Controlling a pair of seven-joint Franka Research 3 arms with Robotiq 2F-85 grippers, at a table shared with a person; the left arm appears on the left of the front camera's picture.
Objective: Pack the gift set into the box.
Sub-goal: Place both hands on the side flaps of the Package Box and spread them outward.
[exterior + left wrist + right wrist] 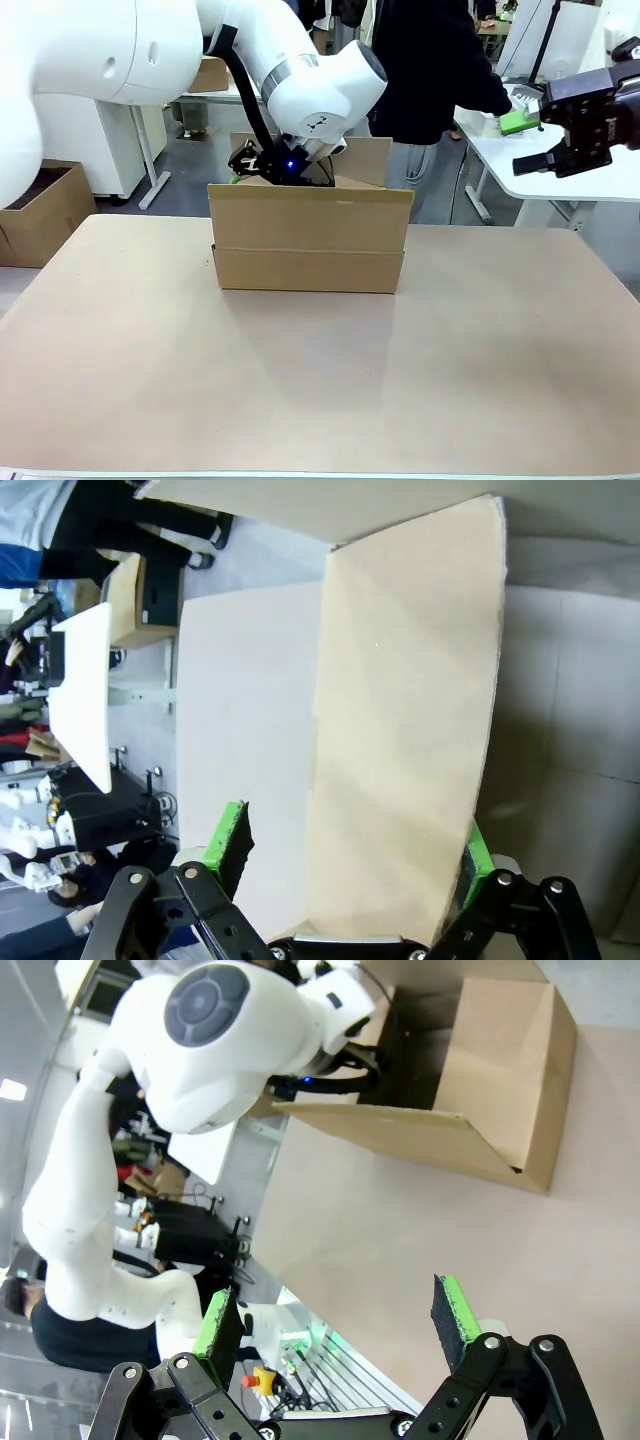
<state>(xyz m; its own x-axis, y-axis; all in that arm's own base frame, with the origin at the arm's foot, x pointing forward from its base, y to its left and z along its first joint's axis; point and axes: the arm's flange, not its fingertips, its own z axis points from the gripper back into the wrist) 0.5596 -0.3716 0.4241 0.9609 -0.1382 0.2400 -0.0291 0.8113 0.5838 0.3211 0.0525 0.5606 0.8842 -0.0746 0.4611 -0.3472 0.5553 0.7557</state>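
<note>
Table (320, 390): the bare tan top takes up the lower half of the front view, with free room around the carton.
Box (308, 262): the brown corrugated carton sits just above the middle of the frame, long side toward the camera. Its near flap (310, 212) stands upright and screens the inside from this side.
Gift set: the carton's inside is hidden behind that flap in the front view and lies in shadow in the right wrist view. I cannot tell whether the case is already in.
Left arm (320, 80): it comes from the upper left and bends down behind the near flap at the carton's left end.
Left gripper (352, 845): the fingers are spread wide around a cardboard panel (400, 730) that runs up the centre of its wrist view. One green pad (232, 840) stands apart from the panel and the other sits at its edge, so nothing is clamped. My reading is that it is moving past the panel with open fingers.
Right gripper (528, 142): it hangs at the upper right edge of the front view, well apart from the carton, with its fingers spread and nothing between them. It is probably parked clear of the opening.
Side carton (40, 205): a larger one with a dark inside sits at the left edge, off the table.
Person (430, 60): in a dark top, at the far side behind the carton, top centre.
</note>
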